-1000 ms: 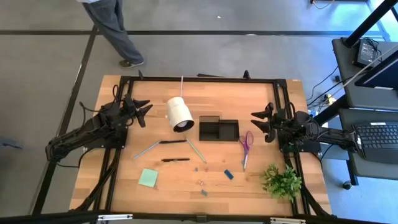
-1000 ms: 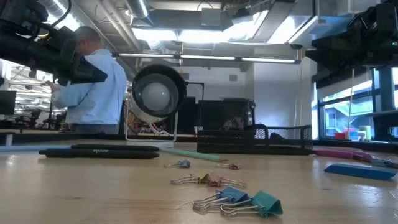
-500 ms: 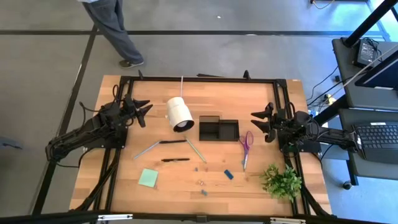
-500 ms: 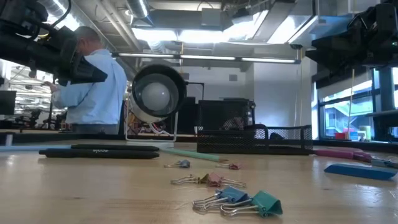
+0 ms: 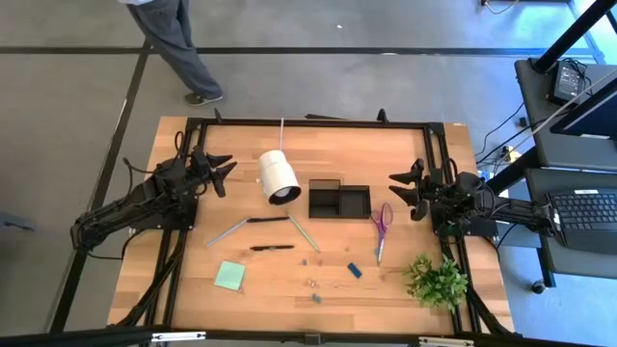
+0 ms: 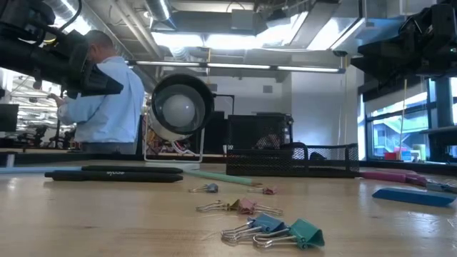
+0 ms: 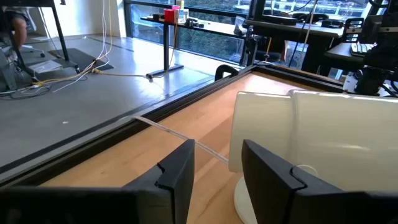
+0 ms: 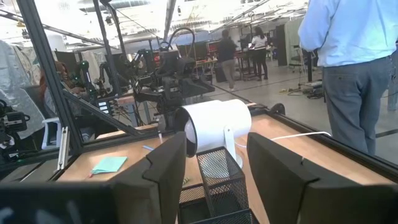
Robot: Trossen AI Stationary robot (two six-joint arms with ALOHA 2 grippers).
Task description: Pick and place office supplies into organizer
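The black two-compartment organizer [image 5: 339, 200] stands on the table's middle, also seen in the low view [image 6: 293, 161] and the right wrist view [image 8: 219, 177]. Purple-handled scissors [image 5: 382, 224] lie to its right. Dark pens [image 5: 272, 248], light pencils [image 5: 227, 232], a mint-green sticky-note pad [image 5: 229, 276], a blue bit [image 5: 355, 271] and small clips [image 6: 278, 232] lie toward the near edge. My left gripper [image 5: 220, 170] hangs open at the table's left, by the white lamp [image 7: 323, 143]. My right gripper [image 5: 397, 189] hangs open at the right, beyond the scissors.
A white lamp stands on its base left of the organizer. A green leafy plant [image 5: 436, 281] stands at the near right corner. A black frame [image 5: 308, 122] rims the table. A person [image 5: 178, 48] stands beyond the far edge.
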